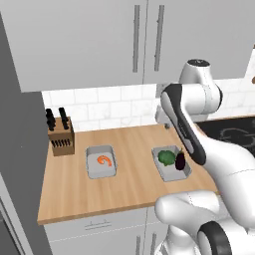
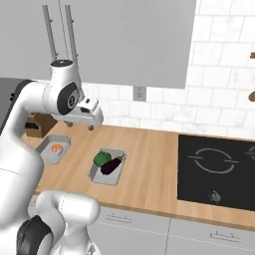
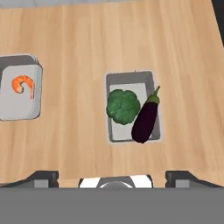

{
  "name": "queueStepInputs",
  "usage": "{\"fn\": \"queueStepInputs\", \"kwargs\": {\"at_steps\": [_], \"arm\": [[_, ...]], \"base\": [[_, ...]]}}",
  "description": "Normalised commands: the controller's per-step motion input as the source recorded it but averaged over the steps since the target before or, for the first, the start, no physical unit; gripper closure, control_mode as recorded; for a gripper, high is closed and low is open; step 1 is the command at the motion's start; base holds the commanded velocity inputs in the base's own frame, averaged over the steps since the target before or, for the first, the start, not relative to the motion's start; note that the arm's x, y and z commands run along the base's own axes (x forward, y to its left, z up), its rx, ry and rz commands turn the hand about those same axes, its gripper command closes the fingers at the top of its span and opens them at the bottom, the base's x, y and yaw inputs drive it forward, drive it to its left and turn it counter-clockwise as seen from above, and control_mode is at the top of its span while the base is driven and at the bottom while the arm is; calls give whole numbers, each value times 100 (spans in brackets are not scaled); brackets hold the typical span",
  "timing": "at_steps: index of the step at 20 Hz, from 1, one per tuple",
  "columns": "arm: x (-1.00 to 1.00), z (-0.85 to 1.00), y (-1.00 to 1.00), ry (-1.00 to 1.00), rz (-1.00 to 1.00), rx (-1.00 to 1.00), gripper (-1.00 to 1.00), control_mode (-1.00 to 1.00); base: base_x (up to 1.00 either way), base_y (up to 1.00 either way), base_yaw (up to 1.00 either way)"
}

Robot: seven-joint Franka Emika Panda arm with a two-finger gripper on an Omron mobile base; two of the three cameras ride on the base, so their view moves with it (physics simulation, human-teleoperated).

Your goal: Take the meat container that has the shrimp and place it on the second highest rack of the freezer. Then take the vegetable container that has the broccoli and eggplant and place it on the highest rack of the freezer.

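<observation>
Broccoli and eggplant lie directly below my gripper, jaws apart; descending here risks grabbing vegetables before the shrimp tray nearer the counter's freezer-side edge.

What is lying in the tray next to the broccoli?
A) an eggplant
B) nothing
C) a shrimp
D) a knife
A: a dark purple eggplant lies beside the broccoli in the same tray; the shrimp has its own tray.
</observation>
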Motion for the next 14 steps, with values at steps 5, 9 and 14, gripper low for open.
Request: {"fn": "queueStepInputs", "kwargs": {"at_steps": [5,9,14], "arm": [[-44,-45,0,0,-37,0,-100,-100],[-26,-29,-8,1,-36,10,-100,-100],[0,-23,-29,6,-26,19,-100,-100]], "base": [[0,0,0],[0,0,0],[0,0,0]]}}
